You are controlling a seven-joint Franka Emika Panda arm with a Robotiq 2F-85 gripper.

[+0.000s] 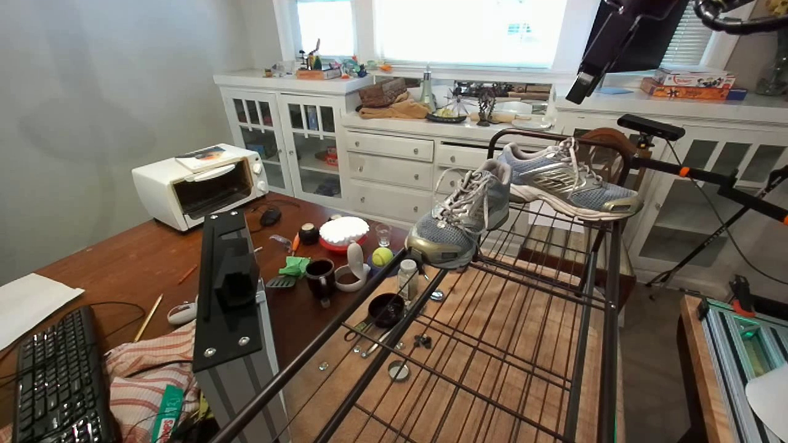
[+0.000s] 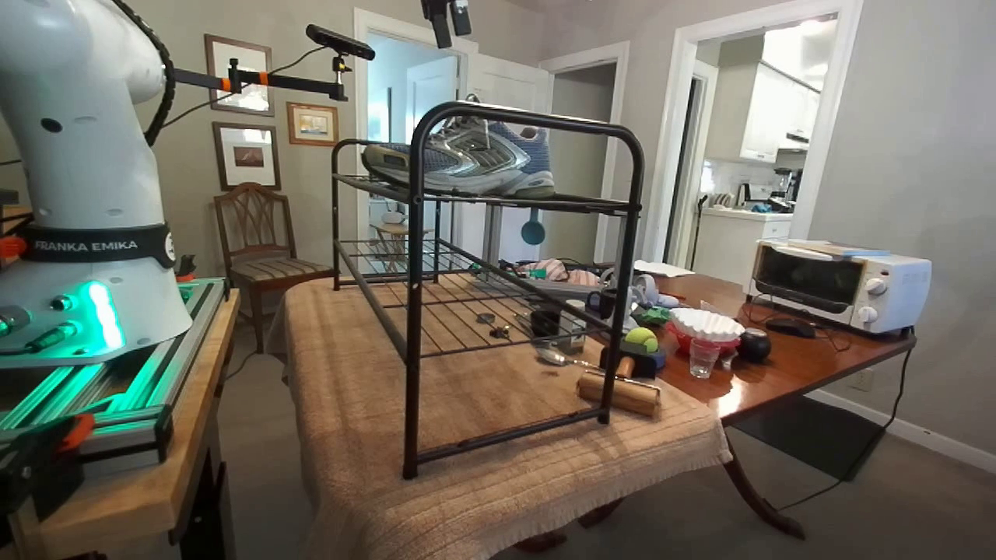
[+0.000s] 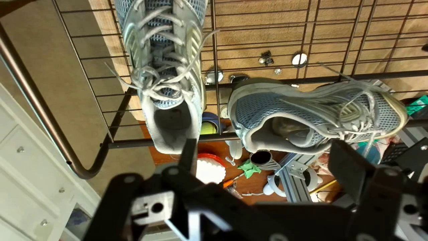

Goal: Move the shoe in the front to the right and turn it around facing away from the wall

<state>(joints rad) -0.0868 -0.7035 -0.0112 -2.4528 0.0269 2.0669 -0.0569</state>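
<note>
Two near-identical sneakers lie on the rack's top shelf. The lighter grey-silver one (image 1: 563, 178) sits upright at the cabinet end, toe toward the robot; it also shows in an exterior view (image 2: 482, 159) and in the wrist view (image 3: 165, 63). The bluer-looking one (image 1: 465, 212) is turned crosswise to it, toe away from the cabinets, resting over the far rail and leaning; it shows in the wrist view (image 3: 311, 115). I cannot tell surely which is the task's shoe. My gripper (image 3: 264, 147) is open and empty, well above the shoes in both exterior views (image 2: 450, 33).
The dark wire rack (image 1: 486, 344) has raised end hoops (image 2: 537, 117). It stands on a towel-covered table (image 2: 350, 435). Small items, a mug (image 1: 320, 280) and a metal frame post (image 1: 231, 295) stand beyond the far rail. White cabinets (image 1: 394, 172) line the wall.
</note>
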